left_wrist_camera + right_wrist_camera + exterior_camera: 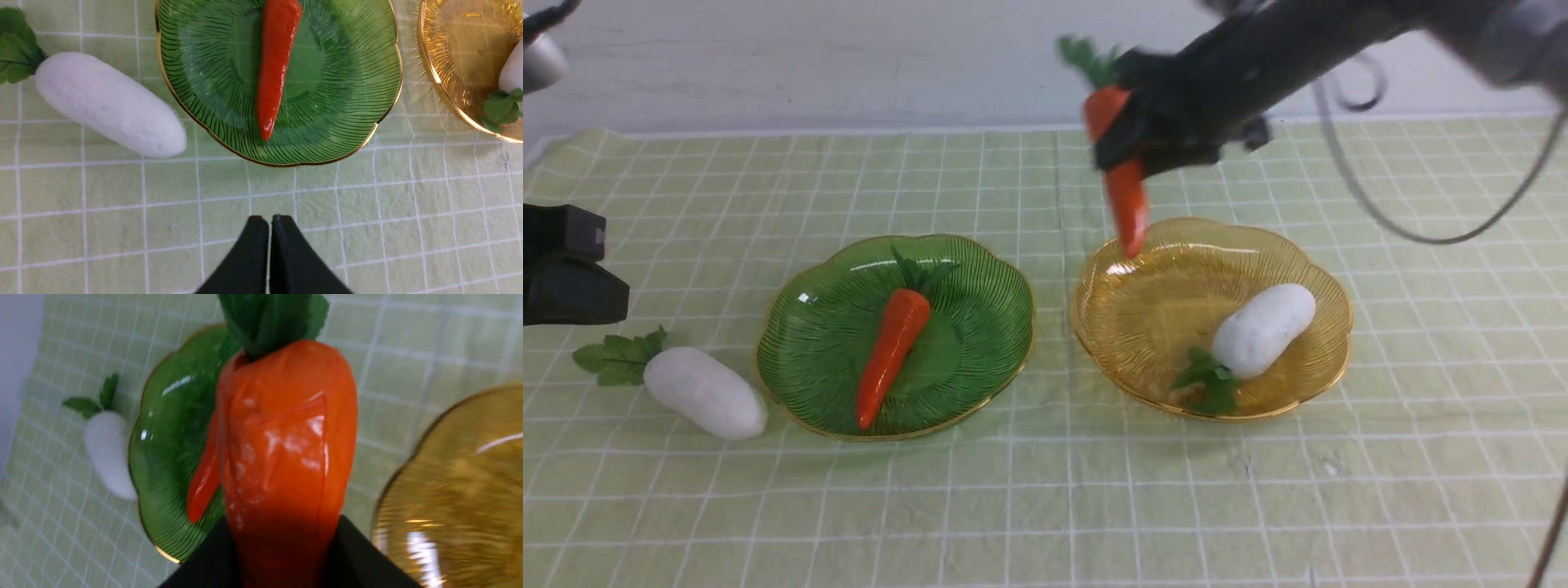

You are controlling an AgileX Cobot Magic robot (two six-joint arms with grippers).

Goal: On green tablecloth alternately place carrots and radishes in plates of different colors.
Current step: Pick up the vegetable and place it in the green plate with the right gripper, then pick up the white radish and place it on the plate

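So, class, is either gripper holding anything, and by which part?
The right gripper holds a glossy orange toy carrot by its thick upper body, below the leafy top, tip hanging down. The left gripper is shut, holding nothing.

Backed by a pale grey-white wall (809, 65), flat and matte, marked with faint horizontal streaks. Meets a thin white table edge (768, 132) running nearly straight across the far side, dipping at the left corner. Lit softly and evenly, with only weak, blurred shadows. Appears again as a pale sliver in the right wrist view.
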